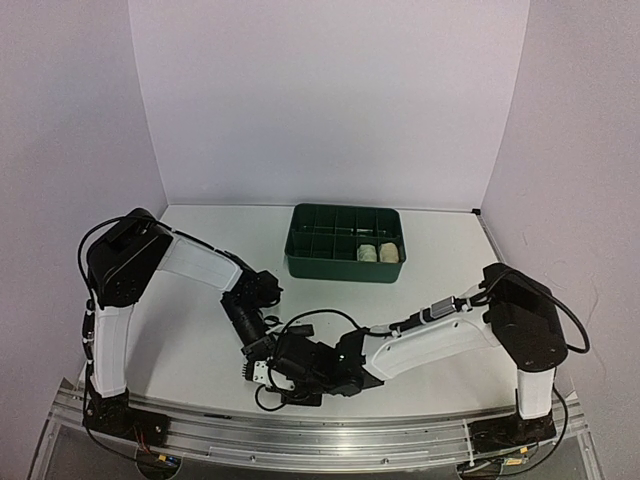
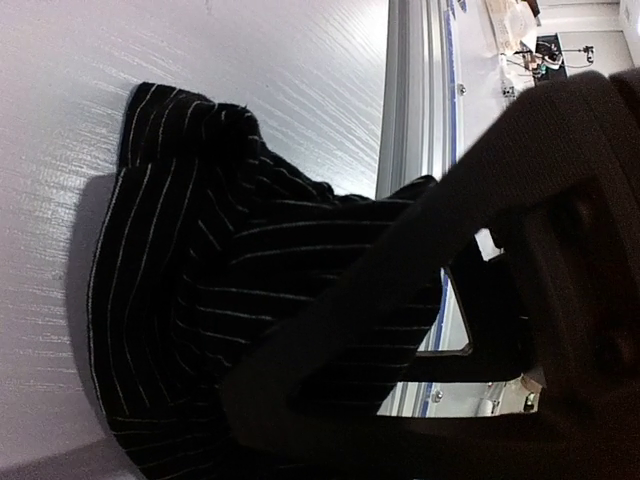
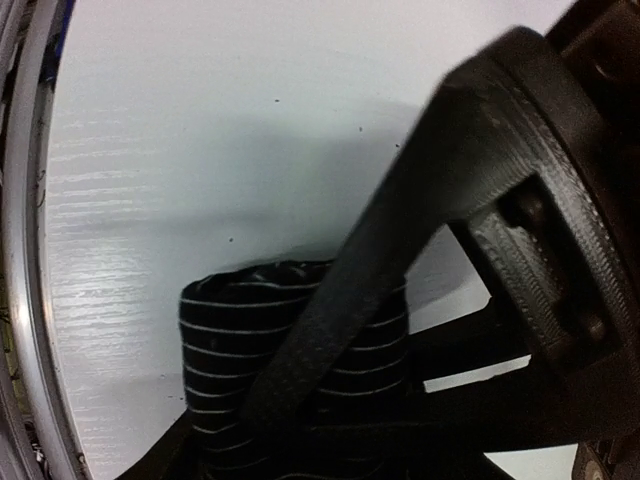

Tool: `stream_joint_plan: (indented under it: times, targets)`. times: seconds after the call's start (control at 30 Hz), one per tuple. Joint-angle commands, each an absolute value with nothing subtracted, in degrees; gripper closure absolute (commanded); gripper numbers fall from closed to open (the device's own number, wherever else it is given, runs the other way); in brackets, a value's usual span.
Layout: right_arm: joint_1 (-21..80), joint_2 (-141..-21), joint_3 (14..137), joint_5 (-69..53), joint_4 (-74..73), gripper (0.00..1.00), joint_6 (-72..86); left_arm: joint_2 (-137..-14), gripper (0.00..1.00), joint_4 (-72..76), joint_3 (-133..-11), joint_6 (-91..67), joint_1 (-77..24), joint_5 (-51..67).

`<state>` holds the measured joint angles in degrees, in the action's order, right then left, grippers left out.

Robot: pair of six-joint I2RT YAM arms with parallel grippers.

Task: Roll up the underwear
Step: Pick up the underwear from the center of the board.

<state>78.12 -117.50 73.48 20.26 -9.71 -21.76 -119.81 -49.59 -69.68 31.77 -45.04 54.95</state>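
Observation:
The black underwear, with thin white stripes, lies at the table's near edge, mostly hidden under both grippers in the top view (image 1: 303, 396). In the left wrist view its loose end (image 2: 190, 270) spreads on the table and runs between the fingers of my left gripper (image 2: 250, 420), which close on it. In the right wrist view its other end is a tight roll (image 3: 225, 350) between the open fingers of my right gripper (image 3: 250, 430). The two grippers, left (image 1: 262, 368) and right (image 1: 300, 378), sit side by side. Two pale rolled garments, cream (image 1: 369, 252) and white (image 1: 388, 252), sit in the tray.
The green divided tray (image 1: 300, 262) stands at the back centre, far from both grippers. A metal rail (image 1: 330, 432) runs along the table's near edge, just behind the garment; it shows in both wrist views (image 2: 410, 120) (image 3: 20, 300). White walls enclose the table.

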Motion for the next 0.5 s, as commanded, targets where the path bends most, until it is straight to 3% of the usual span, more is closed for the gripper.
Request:
stream_joint_plan:
  times: [0.0,0.1,0.2,0.3,0.33,0.47]
  targets:
    - [75.4,-120.4,74.6,19.9,-18.9,0.42,-15.5,-122.3,1.00,-51.6,-69.9,33.6,-45.9,51.5]
    - [74.3,-121.1,75.1,18.6,-22.1,0.50,-13.8,-122.3,1.00,-52.3,-70.1,34.4,-45.8,51.3]
    - [73.5,-121.6,75.8,17.0,-24.6,0.81,-12.9,-122.4,0.95,-53.3,-70.7,35.1,-45.6,51.3]
    - [73.2,-121.5,76.3,15.7,-26.0,1.00,-11.7,-121.2,0.68,-53.5,-71.6,35.1,-44.1,51.9]
    - [73.0,-121.4,76.3,15.3,-26.5,1.00,-10.7,-120.4,0.59,-53.5,-72.3,35.1,-43.2,52.2]
    - [71.6,-119.9,76.3,14.2,-27.8,1.00,-4.3,-116.5,0.37,-54.2,-77.5,34.9,-36.5,53.4]
